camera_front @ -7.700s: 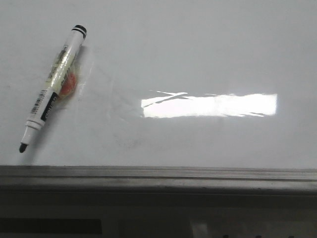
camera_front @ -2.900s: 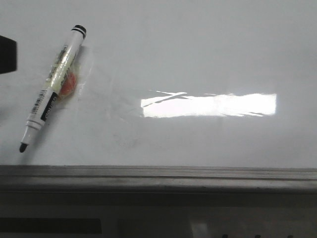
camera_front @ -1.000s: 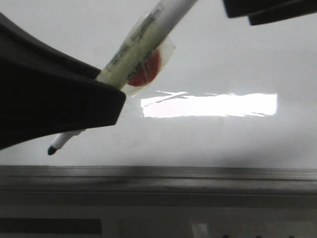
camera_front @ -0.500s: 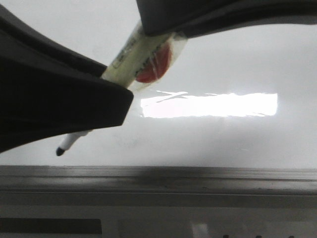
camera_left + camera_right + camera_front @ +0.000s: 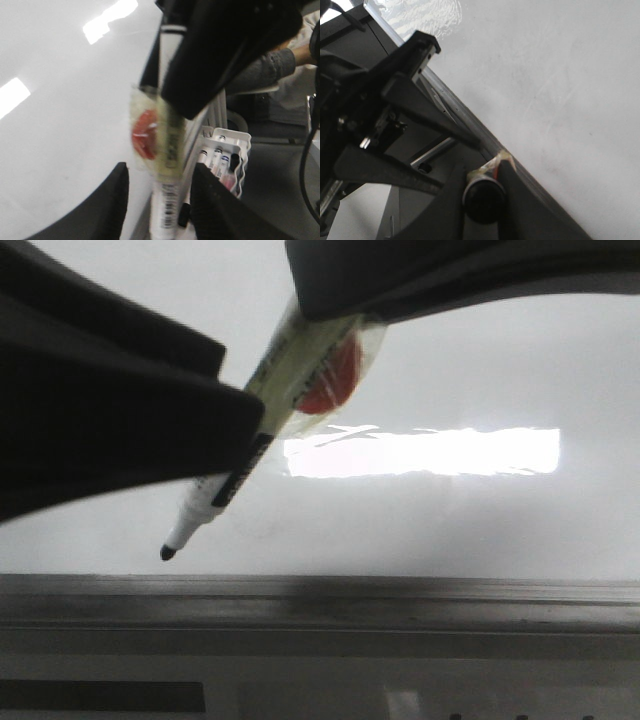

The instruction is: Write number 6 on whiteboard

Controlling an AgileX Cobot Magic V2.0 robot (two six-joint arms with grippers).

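The white marker pen (image 5: 300, 380), with yellowish tape and a red patch, hangs tilted above the whiteboard (image 5: 480, 530), black tip (image 5: 167, 553) down near the grey frame edge (image 5: 400, 600). My right gripper (image 5: 330, 300) comes in from the top and is shut on the pen's capped upper end (image 5: 482, 200). My left gripper (image 5: 230, 430) is a dark mass at the left. In the left wrist view its fingers (image 5: 117, 200) stand wide apart, with the pen's barrel (image 5: 167, 210) between them, untouched. No drawn number 6 shows on the board.
A bright rectangular light reflection (image 5: 430, 452) lies on the board's middle. Beside the board, a white tray (image 5: 227, 160) holds several markers. A person's grey-sleeved arm (image 5: 265, 70) is beyond it.
The pen was lifted off the board by my left gripper. Then my right gripper came in from the top and closed on its upper end. The pen now hangs steeper, tip further right.
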